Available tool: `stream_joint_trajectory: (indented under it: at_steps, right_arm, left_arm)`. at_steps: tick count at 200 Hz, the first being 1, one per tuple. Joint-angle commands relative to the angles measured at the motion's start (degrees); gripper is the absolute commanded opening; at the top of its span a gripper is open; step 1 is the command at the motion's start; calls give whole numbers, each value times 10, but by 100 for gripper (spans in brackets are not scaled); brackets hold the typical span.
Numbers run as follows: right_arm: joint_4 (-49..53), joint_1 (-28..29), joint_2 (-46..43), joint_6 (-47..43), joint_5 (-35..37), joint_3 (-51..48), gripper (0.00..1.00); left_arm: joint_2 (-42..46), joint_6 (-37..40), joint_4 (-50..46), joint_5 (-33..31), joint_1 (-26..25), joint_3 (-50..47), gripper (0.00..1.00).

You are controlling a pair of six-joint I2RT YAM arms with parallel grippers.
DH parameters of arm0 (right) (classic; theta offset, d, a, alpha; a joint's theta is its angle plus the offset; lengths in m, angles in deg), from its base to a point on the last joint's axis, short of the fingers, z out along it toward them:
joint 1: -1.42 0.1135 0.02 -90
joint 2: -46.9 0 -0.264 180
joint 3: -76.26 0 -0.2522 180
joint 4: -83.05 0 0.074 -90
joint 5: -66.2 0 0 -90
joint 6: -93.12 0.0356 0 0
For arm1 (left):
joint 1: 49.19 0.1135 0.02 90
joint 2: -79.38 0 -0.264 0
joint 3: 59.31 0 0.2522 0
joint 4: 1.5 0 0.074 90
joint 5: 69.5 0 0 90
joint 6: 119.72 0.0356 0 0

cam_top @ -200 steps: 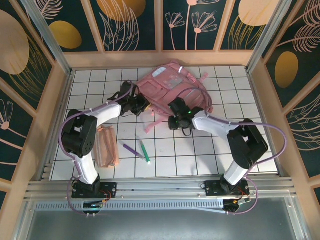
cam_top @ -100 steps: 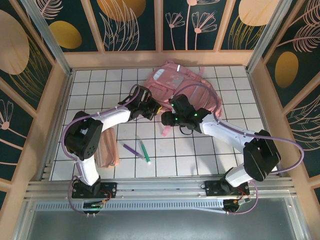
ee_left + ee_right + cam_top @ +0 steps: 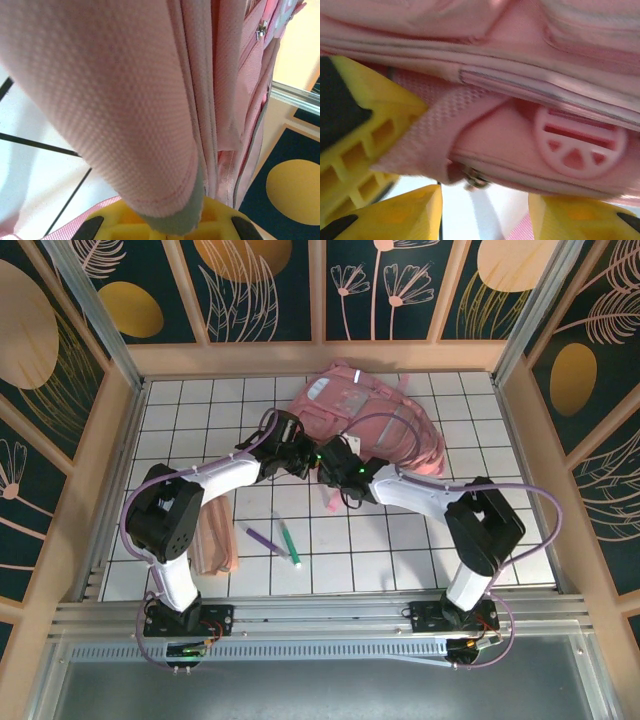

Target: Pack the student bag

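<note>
**Slippage.** The left gripper (image 3: 297, 451) is clenched on a padded fold (image 3: 150, 150) of the student bag (image 3: 370, 405). If that fold is pulled free, the bag will lose its brace and may be dragged across the surface (image 3: 200, 420).

**Missed grasp.** The right gripper (image 3: 485, 210) is seen with its jaws parted and nothing clamped. The zipper pull (image 3: 472, 179) hangs just above the gap, so loose fabric may be pinched in its place.

**Collision.** The two grippers are nearly touching at the bag's near side, so contact between them is possible.

**Condition.** The bag lies by the far edge of the surface, about its middle. It is pink and slumped, and is marked by a silver strip (image 3: 357, 374) and a round patch (image 3: 580, 142).
</note>
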Motion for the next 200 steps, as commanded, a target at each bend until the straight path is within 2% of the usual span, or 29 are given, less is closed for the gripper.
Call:
stream_joint_trajectory:
  at_steps: [1,21,40,82,132,164,200]
  right_arm:
    - [-27,9,37,27,89,24,48]
    - [-18,10,64,36,125,39,46]
    - [-15,13,73,33,152,49,39]
    - [-15,14,36,24,161,29,0]
    - [3,1,-28,-7,65,-13,0]
    - [27,-8,-75,-27,28,-62,0]
    - [72,-48,-129,-27,-24,-100,0]
  left_arm:
    - [31,-46,51,71,-11,16,0]
    - [34,-48,55,76,-12,16,0]
    - [35,-46,53,77,-12,15,0]
    - [34,-40,43,72,-12,6,0]
    - [51,13,-18,5,6,-14,0]
    - [56,28,-23,3,32,-38,0]
    - [60,52,-23,-1,59,-44,0]
